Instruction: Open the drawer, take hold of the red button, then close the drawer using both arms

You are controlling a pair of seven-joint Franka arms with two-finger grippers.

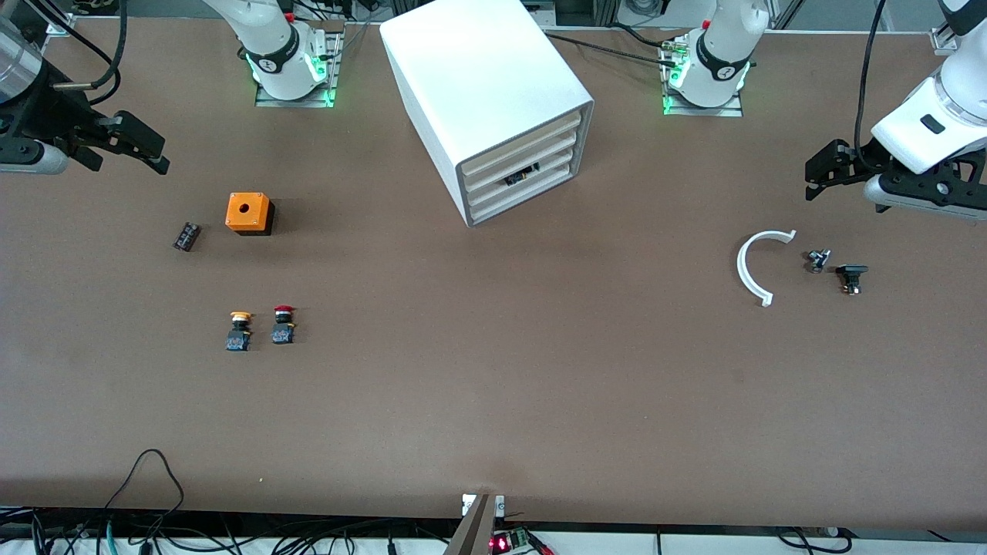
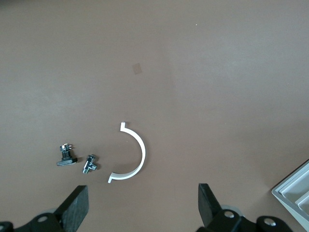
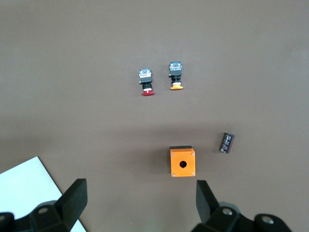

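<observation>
With all four cabinet (image 1: 493,100) drawers (image 1: 518,179) shut, the red-capped button (image 1: 283,324) sits at seven o'clock from it beside the orange-capped button (image 1: 240,330), while both the left gripper (image 2: 142,208) and the right gripper (image 3: 140,205) wait with fingers apart.

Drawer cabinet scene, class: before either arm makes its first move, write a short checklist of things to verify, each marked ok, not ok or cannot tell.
1. All four drawers of the cabinet shut: ok.
2. Red button out on the table, beside the orange-capped button: ok.
3. Left gripper open, holding nothing, over the table's end near the white arc: ok.
4. Right gripper open, holding nothing, near the orange box: ok.
5. Which drawer is meant: cannot tell.
</observation>
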